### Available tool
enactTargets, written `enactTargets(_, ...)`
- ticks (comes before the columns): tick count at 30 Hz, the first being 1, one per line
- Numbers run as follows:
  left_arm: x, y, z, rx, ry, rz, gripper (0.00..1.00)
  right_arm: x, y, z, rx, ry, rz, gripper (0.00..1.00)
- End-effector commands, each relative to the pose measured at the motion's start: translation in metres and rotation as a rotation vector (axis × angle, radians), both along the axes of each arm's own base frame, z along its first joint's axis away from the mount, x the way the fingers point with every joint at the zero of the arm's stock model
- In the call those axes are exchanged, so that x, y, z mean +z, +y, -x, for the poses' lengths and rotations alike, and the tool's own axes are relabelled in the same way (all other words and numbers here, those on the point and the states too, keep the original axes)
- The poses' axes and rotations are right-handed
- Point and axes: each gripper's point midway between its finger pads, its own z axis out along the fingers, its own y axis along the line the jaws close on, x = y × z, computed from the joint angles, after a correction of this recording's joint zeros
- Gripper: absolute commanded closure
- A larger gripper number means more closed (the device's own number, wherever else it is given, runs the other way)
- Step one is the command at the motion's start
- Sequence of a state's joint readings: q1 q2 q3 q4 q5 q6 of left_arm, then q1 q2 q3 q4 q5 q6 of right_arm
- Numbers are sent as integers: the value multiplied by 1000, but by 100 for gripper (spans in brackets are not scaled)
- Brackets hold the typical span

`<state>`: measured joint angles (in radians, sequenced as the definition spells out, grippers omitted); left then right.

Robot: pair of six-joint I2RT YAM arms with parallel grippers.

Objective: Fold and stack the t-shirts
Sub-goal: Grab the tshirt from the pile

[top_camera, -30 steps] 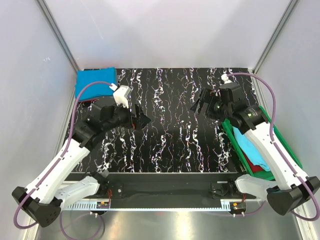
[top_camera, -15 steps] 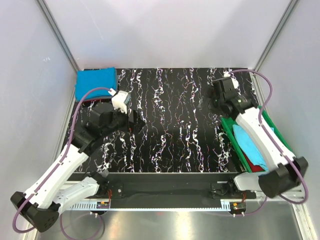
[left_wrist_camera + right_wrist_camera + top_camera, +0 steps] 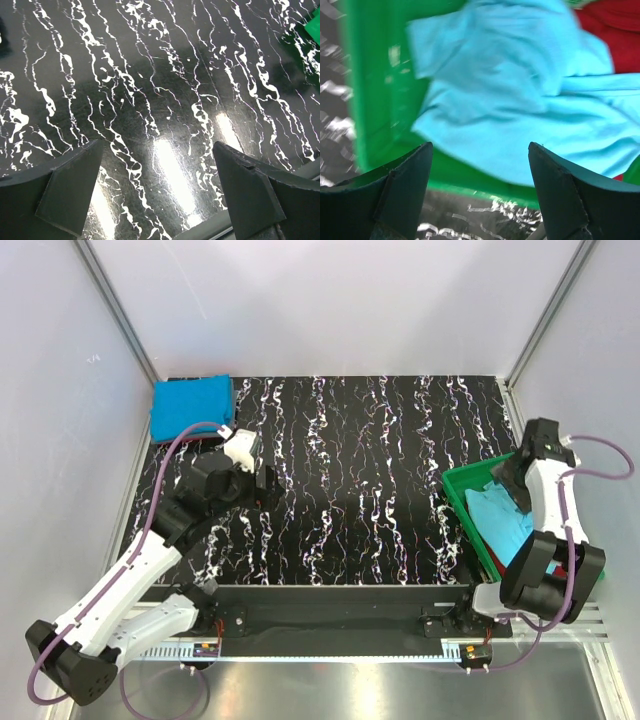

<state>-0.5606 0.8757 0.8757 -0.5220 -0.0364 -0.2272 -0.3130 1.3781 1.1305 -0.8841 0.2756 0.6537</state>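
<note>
A light turquoise t-shirt (image 3: 520,95) lies crumpled in the green tray (image 3: 370,100), partly covering a dark red t-shirt (image 3: 612,22). From above, the turquoise t-shirt (image 3: 503,520) fills the tray (image 3: 462,483) with a bit of red t-shirt (image 3: 497,563) at its near end. A deeper blue t-shirt (image 3: 190,406) lies folded at the table's far left corner. My right gripper (image 3: 480,146) hangs open just above the turquoise shirt near the tray's wall, holding nothing; from above the right gripper (image 3: 510,480) sits over the tray's far end. My left gripper (image 3: 264,484) is open over bare table.
The black marbled table (image 3: 165,90) lies under the left gripper (image 3: 156,145), and a corner of the green tray (image 3: 311,31) shows at that view's far right. The tray stands at the table's right edge beside the side wall (image 3: 590,370).
The right arm has swung from over the middle right of the table out to above the tray. The left arm has drawn back a little toward its base.
</note>
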Motion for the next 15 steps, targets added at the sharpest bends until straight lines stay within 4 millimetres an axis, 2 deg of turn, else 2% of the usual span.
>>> enactTargets(1, 17, 5, -12, 48, -79, 7, 1, -15, -23, 5, -104, -20, 3, 16)
enactTargets(4, 16, 6, -14, 60, -78, 6, 1, -28, -25, -1, -112, -56, -21, 18)
enactTargets(7, 12, 6, -16, 64, -69, -3, 1, -44, -30, 1, -155, -18, -26, 21)
enactTargets(12, 9, 6, -20, 75, -60, -18, 1, -58, -30, 1, -173, -31, -36, 29)
enactTargets(15, 9, 7, -21, 77, -63, -23, 2, -60, -37, 4, -196, -23, -12, 43)
